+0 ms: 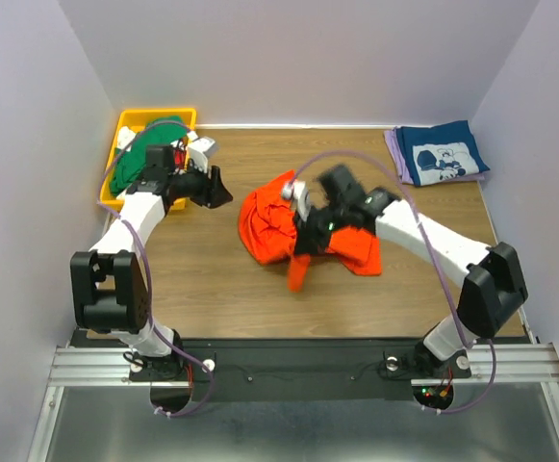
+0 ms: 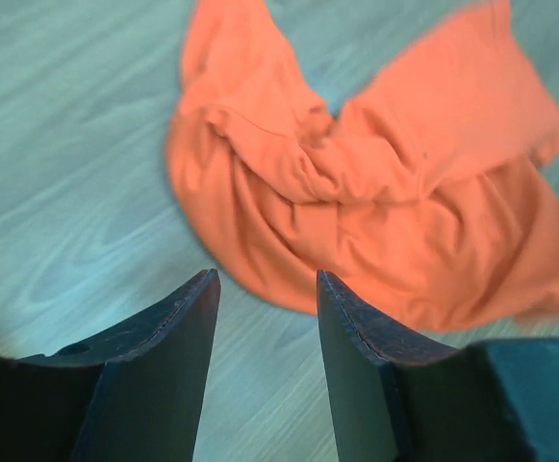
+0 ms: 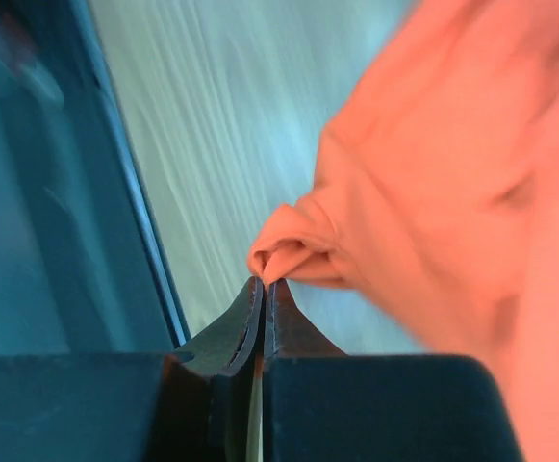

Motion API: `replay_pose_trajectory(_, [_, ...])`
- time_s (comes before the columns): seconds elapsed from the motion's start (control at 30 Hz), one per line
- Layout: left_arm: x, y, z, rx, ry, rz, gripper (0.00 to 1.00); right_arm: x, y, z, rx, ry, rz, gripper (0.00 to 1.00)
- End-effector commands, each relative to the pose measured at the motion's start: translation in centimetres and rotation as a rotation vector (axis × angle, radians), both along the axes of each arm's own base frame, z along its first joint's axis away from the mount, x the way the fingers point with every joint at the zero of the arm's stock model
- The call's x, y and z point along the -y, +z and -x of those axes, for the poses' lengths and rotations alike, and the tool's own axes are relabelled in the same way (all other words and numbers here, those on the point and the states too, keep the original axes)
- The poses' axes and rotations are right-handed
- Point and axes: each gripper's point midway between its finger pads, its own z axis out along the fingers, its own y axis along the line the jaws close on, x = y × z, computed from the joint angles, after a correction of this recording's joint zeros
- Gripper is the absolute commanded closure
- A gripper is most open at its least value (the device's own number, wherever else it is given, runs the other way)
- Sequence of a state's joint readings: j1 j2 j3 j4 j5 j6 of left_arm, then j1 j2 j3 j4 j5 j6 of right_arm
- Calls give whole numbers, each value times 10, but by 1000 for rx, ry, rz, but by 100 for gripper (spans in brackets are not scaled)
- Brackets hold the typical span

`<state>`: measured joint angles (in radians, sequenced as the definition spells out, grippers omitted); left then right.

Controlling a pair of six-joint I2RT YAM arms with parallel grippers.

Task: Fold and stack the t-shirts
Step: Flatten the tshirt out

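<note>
**A:** What containers are in view, and what is in them?

**B:** There is one, a yellow bin (image 1: 123, 123) at the far left corner of the wooden counter (image 1: 212, 279). A green t-shirt (image 1: 142, 154) lies bunched inside it. The left arm reaches across the bin's near side and hides part of the shirt.

**A:** Where are the other shirts?

**B:** An orange t-shirt (image 1: 265, 226) lies crumpled near the middle of the counter, well apart from the bin. At the far right corner, a navy t-shirt (image 1: 443, 154) with white print lies folded flat on a lavender t-shirt (image 1: 394, 152). Only a thin strip of the lavender one shows along the left side.

**A:** How does the left tool stand?

**B:** The left tool (image 2: 265, 289) has its two dark fingers parted, with bare counter showing in the gap. It holds nothing and touches nothing. It points toward the orange t-shirt, which lies just ahead of the fingertips and is not between them.

**A:** And the right tool?

**B:** The right tool (image 3: 263, 294) is closed, with its fingers pressed together. A small fold at the edge of the orange t-shirt is pinched at the very tips. The rest of the cloth spreads away to the right in its wrist view. From above, the right arm lies across the shirt. That part of the view is blurred, but the pinched fold is lifted clear of the counter.
</note>
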<state>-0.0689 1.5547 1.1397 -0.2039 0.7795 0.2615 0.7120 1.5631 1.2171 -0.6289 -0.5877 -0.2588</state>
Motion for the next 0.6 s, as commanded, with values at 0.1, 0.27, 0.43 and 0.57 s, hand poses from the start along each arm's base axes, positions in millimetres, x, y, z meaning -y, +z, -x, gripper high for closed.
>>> replay_pose_trajectory(0.1, [-13,75,-10,185,66,59,38,29,156,-105,-26,-168,-471,100])
replay_pose_trajectory(0.27, [-6,70,-4,208,34,34,21,75,160,-149,-61,-359,-489,99])
replay_pose_trajectory(0.43, [23,71,2,248,-32,33,18,79,125,-156,-133,-470,-469,100])
replay_pose_trajectory(0.57, [64,75,15,260,-118,68,18,77,112,-153,-208,-537,-491,99])
